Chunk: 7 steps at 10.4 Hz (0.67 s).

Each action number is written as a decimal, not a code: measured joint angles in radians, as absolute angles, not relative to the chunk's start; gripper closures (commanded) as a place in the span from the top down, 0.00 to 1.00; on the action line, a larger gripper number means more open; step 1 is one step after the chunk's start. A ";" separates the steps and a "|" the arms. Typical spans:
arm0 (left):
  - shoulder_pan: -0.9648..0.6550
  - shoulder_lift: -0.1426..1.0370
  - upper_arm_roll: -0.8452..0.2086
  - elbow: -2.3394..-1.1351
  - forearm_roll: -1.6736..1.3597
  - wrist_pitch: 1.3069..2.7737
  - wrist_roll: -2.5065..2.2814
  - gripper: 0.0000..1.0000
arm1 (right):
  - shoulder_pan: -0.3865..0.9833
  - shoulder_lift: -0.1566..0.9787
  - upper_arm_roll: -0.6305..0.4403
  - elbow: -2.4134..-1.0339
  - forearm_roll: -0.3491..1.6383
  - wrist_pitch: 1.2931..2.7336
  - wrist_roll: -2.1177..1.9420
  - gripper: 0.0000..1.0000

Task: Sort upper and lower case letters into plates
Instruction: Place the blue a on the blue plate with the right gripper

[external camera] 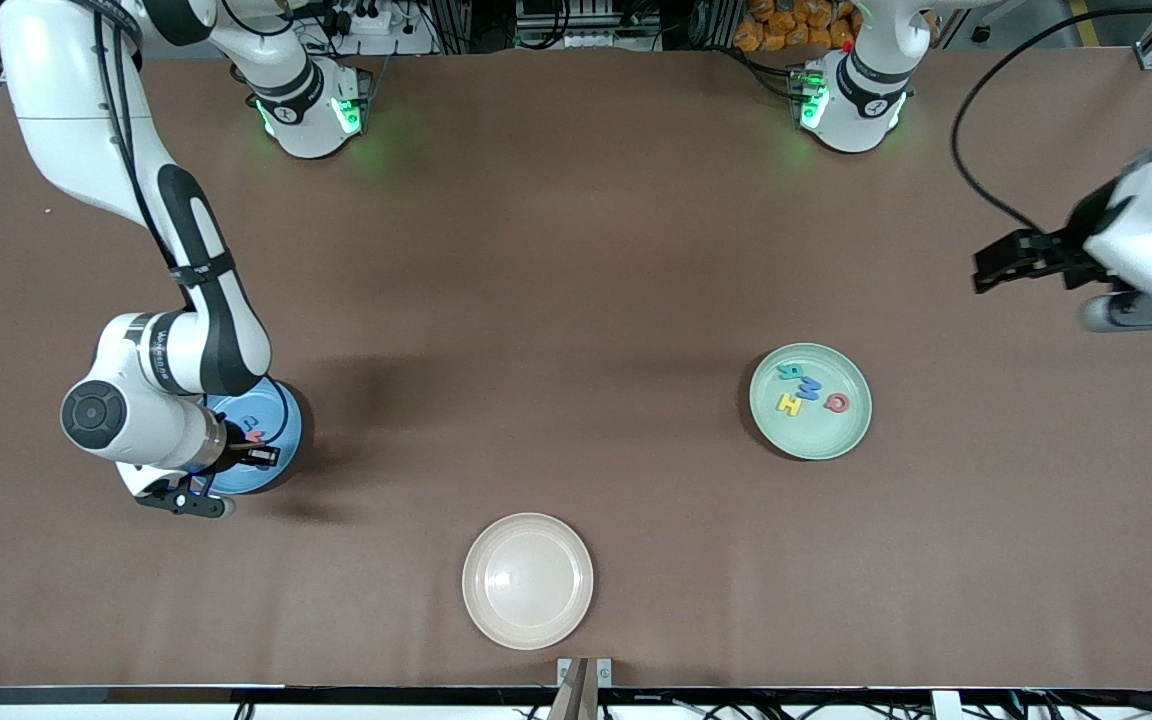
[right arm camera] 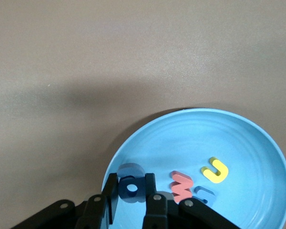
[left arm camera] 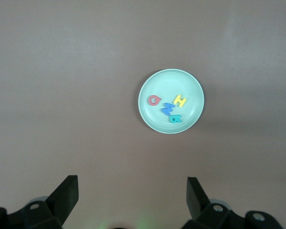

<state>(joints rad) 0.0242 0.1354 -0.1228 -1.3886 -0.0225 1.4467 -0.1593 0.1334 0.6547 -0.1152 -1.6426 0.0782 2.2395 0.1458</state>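
Four letters [left arm camera: 168, 108] in mint plate [left arm camera: 152, 84], three plates, two hands

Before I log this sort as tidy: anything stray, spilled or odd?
Nothing stands out. Four letters lie in the mint plate, three in the blue plate, the right gripper holding a blue letter over it.

A cream-white plate [external camera: 527, 581] sits bare on the brown table [external camera: 556, 300], close to the table's edge nearest the front camera
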 measured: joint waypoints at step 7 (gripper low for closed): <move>0.025 0.114 -0.055 -1.391 -0.052 1.438 -0.079 1.00 | 0.072 0.300 -0.023 -1.915 -0.031 2.212 0.041 1.00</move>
